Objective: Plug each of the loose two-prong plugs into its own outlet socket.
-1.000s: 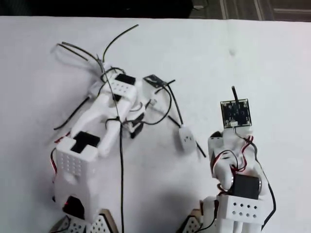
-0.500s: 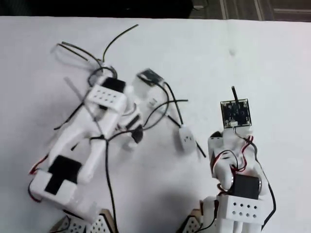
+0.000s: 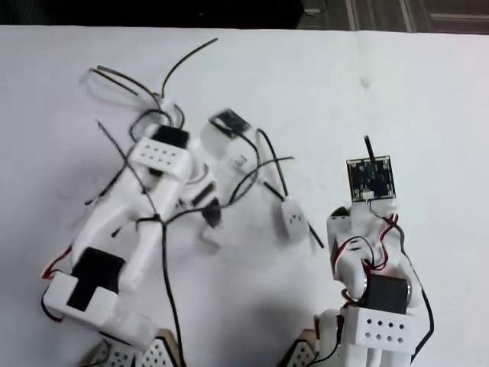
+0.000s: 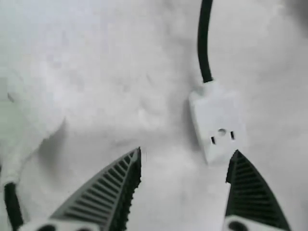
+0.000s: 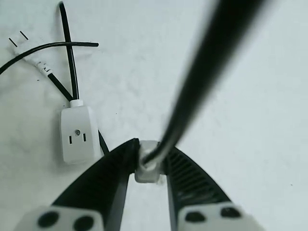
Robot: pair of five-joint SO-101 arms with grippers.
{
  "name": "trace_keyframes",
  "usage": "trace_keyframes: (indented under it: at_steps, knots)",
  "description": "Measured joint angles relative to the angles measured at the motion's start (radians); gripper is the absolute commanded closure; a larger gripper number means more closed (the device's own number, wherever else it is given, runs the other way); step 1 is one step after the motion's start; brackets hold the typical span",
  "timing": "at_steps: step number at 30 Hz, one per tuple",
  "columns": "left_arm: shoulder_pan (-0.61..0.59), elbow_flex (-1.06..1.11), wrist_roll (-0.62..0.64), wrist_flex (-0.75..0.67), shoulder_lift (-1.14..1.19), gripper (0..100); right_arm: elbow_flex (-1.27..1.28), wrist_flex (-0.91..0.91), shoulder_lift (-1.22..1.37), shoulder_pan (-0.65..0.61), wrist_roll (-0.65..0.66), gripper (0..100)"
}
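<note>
Over the preceding second the white left arm [image 3: 122,222] swung its lower segments toward the near left of the white desk [image 3: 397,92], carrying a thin black cable [image 3: 164,260] along; the white right arm [image 3: 367,267] kept its pose.

Left wrist view: a white rectangular plastic outlet socket [image 4: 219,125] lay flat on the desk, slotted face up, just ahead of the ribbed black left fingers [image 4: 110,187], which stood wide apart and empty. The socket sat off-centre, close beside one fingertip. Its long axis ran away from the fingers, slot end nearest, cord end farthest.

Right wrist view: the black right fingers [image 5: 110,178] were clamped on a small white plug body [image 5: 146,173] whose black cord rose toward the camera; its prongs were hidden. A like white socket block [image 5: 77,132] lay near, to one side of that grip, its long axis roughly parallel to the fingers. Beyond it a loose white two-prong plug [image 5: 23,44] rested on the desk. On this evidence the right arm was judged nearer a mating.
</note>
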Motion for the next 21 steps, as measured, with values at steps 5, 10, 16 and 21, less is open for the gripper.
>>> trace_keyframes:
  at_steps: [5, 10, 16, 21]
  knots:
    - [0.098, 0.012, 0.037, -0.005, 0.000, 71, 0.000, 0.000, 0.000, 0.000, 0.000, 98.1]
    - [0.192, 0.015, 0.087, -0.005, 0.000, 71, 0.000, 0.000, 0.000, 0.000, 0.000, 98.1]
    - [0.218, 0.015, 0.120, -0.005, -0.002, 71, 0.012, 0.000, 0.000, 0.000, 0.000, 98.1]
    - [0.218, 0.084, 0.120, -0.011, 0.014, 71, 0.012, 0.000, 0.000, 0.000, 0.000, 98.1]
